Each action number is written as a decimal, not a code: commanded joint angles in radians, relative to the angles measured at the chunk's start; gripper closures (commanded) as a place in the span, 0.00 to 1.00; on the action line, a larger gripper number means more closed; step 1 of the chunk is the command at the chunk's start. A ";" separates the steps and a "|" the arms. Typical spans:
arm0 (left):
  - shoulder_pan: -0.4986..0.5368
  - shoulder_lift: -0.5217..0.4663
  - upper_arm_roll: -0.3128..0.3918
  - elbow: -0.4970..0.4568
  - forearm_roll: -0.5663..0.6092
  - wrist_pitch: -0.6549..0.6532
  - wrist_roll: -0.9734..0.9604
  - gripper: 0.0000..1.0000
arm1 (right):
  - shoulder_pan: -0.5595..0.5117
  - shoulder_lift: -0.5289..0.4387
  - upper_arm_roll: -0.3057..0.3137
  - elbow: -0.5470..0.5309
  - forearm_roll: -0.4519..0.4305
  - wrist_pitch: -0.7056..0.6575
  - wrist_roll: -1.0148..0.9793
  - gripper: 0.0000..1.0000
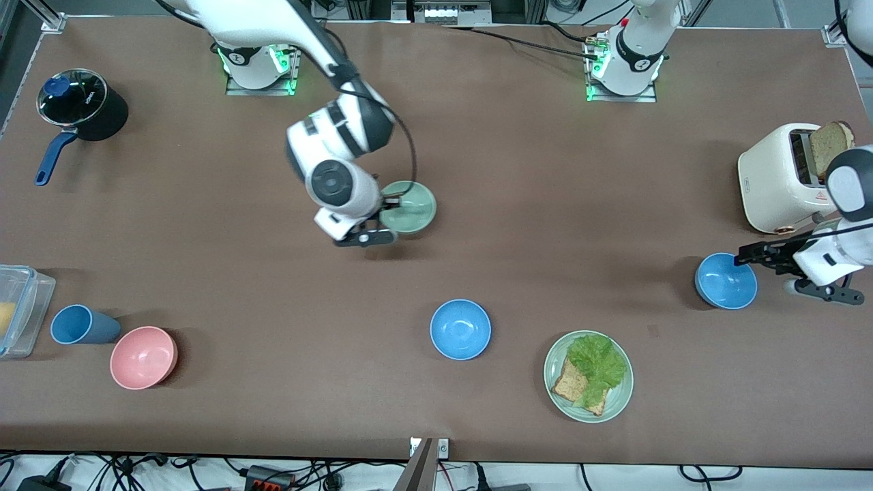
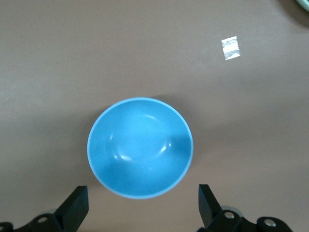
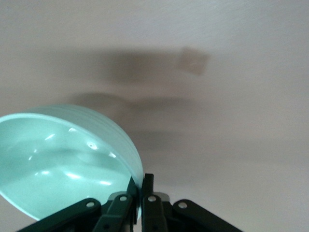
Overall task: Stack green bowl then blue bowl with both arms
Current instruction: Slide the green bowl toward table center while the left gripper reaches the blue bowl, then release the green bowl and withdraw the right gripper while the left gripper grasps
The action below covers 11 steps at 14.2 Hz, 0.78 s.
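Pinching green bowl (image 1: 409, 206) rim, right claw (image 1: 382, 217) aloft; left claw (image 1: 740, 260) spread by blue bowl (image 1: 726, 281)

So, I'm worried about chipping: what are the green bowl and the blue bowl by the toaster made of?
Green bowl: smooth, soft highlights; plastic or melamine likely. Blue bowl: glossy, sharp glints; plastic or glazed ceramic, can't tell.

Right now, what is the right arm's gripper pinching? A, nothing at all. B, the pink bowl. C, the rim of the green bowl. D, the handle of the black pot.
C: in the right wrist view the right gripper has its fingers closed on the rim of the green bowl, which the front view shows beside that arm's wrist.
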 commanded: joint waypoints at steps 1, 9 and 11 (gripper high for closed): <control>0.028 0.059 -0.009 0.037 0.023 0.030 0.052 0.00 | 0.048 0.043 -0.012 0.027 0.072 0.030 0.040 1.00; 0.076 0.137 -0.009 0.024 0.083 0.104 0.066 0.00 | 0.051 0.014 -0.024 0.059 0.126 -0.011 0.077 0.00; 0.079 0.154 -0.009 0.024 0.083 0.120 0.076 0.00 | 0.009 -0.043 -0.050 0.135 0.098 -0.138 0.077 0.00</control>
